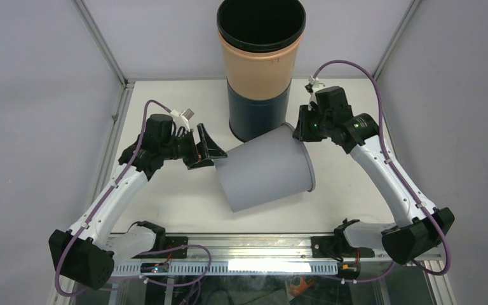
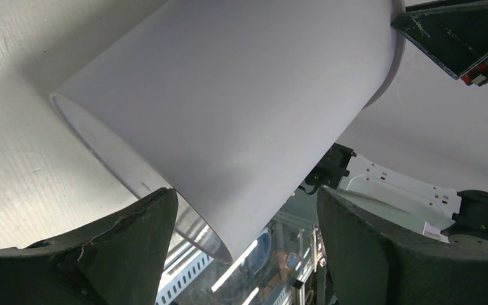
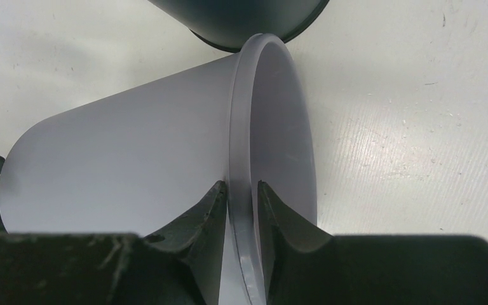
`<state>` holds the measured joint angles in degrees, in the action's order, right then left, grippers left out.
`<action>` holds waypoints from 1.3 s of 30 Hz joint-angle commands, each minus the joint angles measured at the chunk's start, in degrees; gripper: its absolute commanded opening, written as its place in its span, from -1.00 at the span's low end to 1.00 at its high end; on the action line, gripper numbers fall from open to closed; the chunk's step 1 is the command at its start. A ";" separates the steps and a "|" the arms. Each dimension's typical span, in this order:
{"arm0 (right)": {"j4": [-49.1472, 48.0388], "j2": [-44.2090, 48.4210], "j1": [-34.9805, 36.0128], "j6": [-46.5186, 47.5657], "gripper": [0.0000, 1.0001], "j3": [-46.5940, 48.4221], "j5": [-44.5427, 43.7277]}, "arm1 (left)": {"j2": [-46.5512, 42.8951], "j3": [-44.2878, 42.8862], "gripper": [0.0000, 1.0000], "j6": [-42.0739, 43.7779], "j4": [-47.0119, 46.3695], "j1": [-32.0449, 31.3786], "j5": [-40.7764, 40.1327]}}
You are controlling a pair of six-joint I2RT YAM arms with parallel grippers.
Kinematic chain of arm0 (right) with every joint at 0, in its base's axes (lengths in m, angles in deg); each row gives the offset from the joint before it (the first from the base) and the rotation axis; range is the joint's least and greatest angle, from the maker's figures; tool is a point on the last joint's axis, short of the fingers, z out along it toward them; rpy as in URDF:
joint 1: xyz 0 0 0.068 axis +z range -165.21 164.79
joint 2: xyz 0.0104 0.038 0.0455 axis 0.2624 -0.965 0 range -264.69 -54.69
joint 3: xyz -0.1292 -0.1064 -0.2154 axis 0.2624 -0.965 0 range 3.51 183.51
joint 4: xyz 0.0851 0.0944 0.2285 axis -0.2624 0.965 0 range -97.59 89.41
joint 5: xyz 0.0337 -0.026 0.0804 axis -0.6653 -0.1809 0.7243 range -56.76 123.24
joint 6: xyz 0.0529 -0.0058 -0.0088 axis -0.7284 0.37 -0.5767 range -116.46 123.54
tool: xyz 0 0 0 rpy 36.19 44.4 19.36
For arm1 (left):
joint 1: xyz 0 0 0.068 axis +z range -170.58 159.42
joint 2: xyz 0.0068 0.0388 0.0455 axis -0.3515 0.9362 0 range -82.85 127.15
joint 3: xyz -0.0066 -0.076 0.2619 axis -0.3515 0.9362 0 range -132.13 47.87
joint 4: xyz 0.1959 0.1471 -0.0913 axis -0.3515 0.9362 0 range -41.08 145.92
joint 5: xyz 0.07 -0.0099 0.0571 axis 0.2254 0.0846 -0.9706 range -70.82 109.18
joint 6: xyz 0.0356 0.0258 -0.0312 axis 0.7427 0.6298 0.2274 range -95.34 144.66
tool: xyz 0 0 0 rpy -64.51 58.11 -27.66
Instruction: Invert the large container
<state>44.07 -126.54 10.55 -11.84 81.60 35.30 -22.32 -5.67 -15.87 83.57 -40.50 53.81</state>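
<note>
A: Right gripper (image 3: 240, 185) status?
B: Clamped on grey container (image 1: 267, 168) rim, one finger inside, one outside.
A: Container pos?
B: On its side, mid table (image 1: 165, 210), mouth twd right, just in front of tall stacked bin (image 1: 259, 70).
A: Left gripper (image 1: 206, 149)?
B: Jaws wide apart, at base end.

Left pincer (image 1: 215, 156) spread wide; right pincer (image 1: 299, 132) (arm reaching inward) pinched nearly closed; both arms stretched forward.

The plain grey container (image 1: 267, 168) is tipped sideways, mouth facing right.
</note>
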 commanded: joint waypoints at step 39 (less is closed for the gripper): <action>4.37 -1.29 -0.01 1.69 -0.29 -4.01 -7.62 | 2.88 -7.66 0.67 -14.58 -20.31 -8.44 0.30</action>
<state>41.05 -126.19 9.70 -11.18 79.63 26.28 -20.33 -6.57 -27.63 72.90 -47.39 52.35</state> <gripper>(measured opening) 0.352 0.834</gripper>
